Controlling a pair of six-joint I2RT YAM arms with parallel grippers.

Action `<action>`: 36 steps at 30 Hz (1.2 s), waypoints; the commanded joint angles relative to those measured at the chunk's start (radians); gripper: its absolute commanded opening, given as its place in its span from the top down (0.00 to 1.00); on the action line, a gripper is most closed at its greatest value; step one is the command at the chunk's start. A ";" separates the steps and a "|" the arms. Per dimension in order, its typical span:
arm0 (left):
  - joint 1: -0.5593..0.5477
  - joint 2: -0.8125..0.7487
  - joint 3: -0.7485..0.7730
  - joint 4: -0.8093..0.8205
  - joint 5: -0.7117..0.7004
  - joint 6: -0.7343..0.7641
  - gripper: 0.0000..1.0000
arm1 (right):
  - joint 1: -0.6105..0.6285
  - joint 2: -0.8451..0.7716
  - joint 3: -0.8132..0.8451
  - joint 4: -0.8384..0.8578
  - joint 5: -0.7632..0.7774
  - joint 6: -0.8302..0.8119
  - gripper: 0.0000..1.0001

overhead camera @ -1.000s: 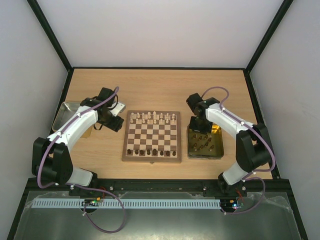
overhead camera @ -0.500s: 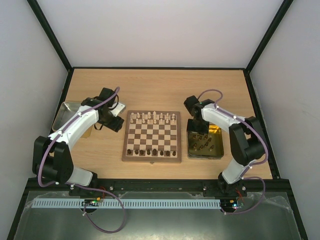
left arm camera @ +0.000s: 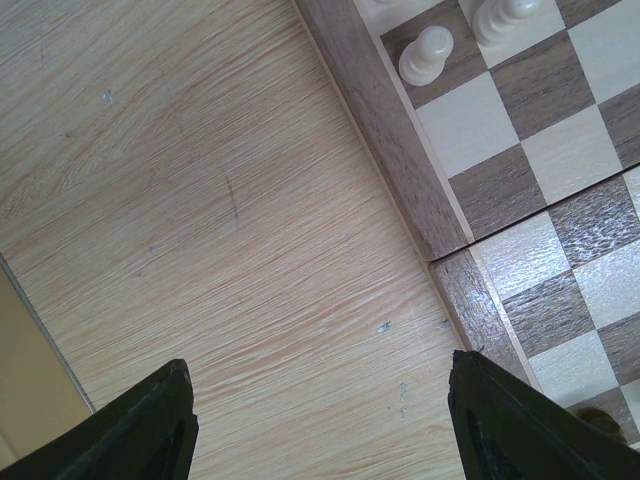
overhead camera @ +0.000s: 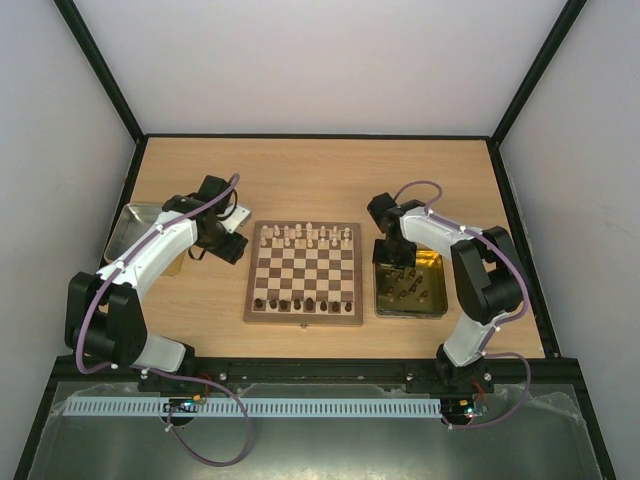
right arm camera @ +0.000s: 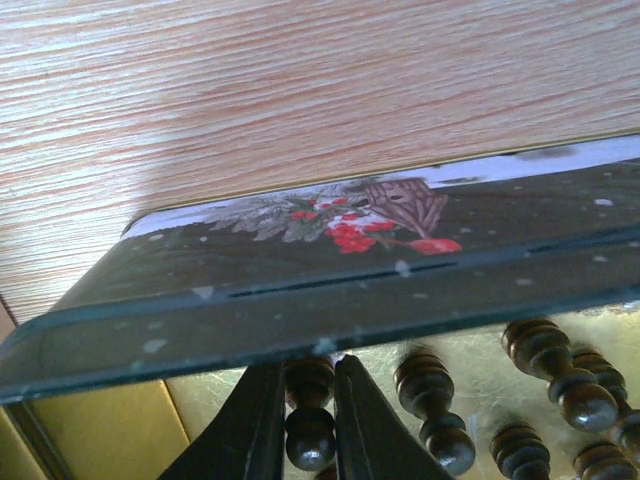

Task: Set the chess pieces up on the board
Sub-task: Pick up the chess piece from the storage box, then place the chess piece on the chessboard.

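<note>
The chequered board [overhead camera: 304,273] lies mid-table with cream pieces [overhead camera: 305,236] along its far rows and dark pieces [overhead camera: 300,303] along its near row. My right gripper [right arm camera: 308,420] is inside the gold tray [overhead camera: 433,300] by its far wall and is shut on a dark brown chess piece [right arm camera: 311,425]. More dark pieces [right arm camera: 435,410] lie beside it in the tray. My left gripper [left arm camera: 320,430] is open and empty over bare table just left of the board's edge [left arm camera: 385,130]. A cream pawn [left arm camera: 425,55] stands on the board's corner area.
A silver metal tray [overhead camera: 128,228] sits at the far left under the left arm. The gold tray's dark outer wall [right arm camera: 330,270] with a holly print stands right in front of the right fingers. Black frame rails bound the table.
The right arm has lowered its gripper into the gold tray. The left arm has not moved.
</note>
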 commanded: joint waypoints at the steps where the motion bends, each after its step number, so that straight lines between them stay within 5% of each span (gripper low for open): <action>1: -0.004 0.004 -0.007 -0.014 -0.008 -0.007 0.31 | -0.004 -0.008 -0.015 -0.003 0.008 -0.004 0.89; 10: -0.003 0.004 -0.008 -0.014 -0.008 -0.005 0.31 | -0.004 -0.049 -0.029 -0.035 0.020 -0.011 0.98; 25: -0.004 -0.007 -0.016 -0.009 -0.013 -0.004 0.31 | 0.008 -0.097 0.066 -0.136 0.064 -0.024 0.98; 36: 0.005 0.003 -0.019 0.001 -0.035 -0.020 0.31 | 0.340 0.006 0.488 -0.344 0.089 0.086 0.98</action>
